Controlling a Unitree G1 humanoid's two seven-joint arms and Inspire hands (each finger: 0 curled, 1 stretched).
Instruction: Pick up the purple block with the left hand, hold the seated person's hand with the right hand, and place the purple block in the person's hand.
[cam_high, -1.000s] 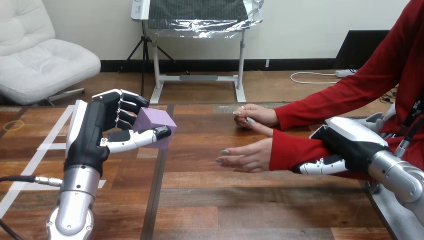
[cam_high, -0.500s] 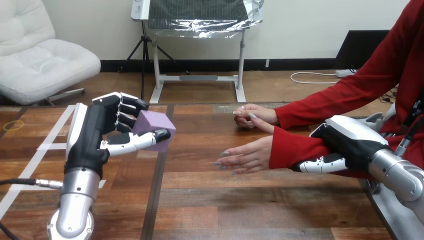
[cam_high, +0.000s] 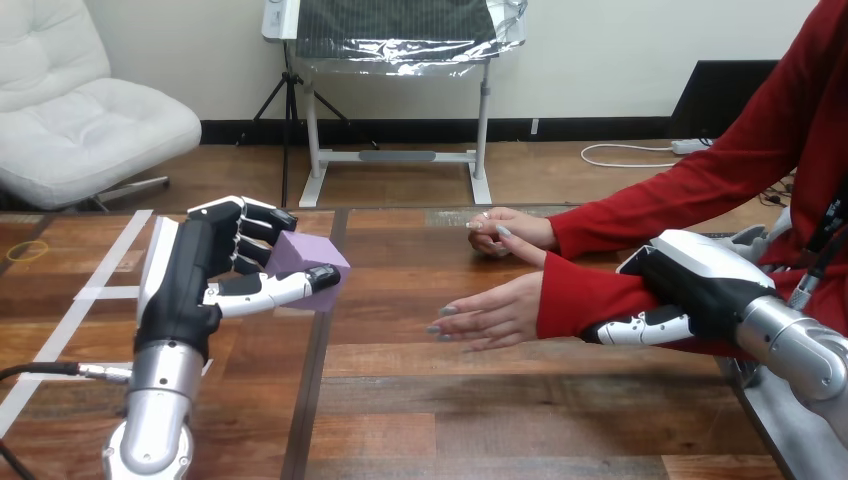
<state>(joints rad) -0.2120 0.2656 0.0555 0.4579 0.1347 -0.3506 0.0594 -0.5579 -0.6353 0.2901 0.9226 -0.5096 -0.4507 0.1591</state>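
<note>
Over wooden table (cam_high: 520, 400), left hand (cam_high: 190, 275) grips purple block (cam_high: 303, 252)

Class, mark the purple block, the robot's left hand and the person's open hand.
purple block (cam_high: 308, 252): head view, top face.
left hand (cam_high: 186, 275): head view, black palm area.
person's open hand (cam_high: 492, 315): head view, middle of the hand.

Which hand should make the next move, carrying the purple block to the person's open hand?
Left. The left hand grips the purple block, a stretch of wooden table away from the person's open hand. The right hand is clasped round the person's red-sleeved forearm.
</note>
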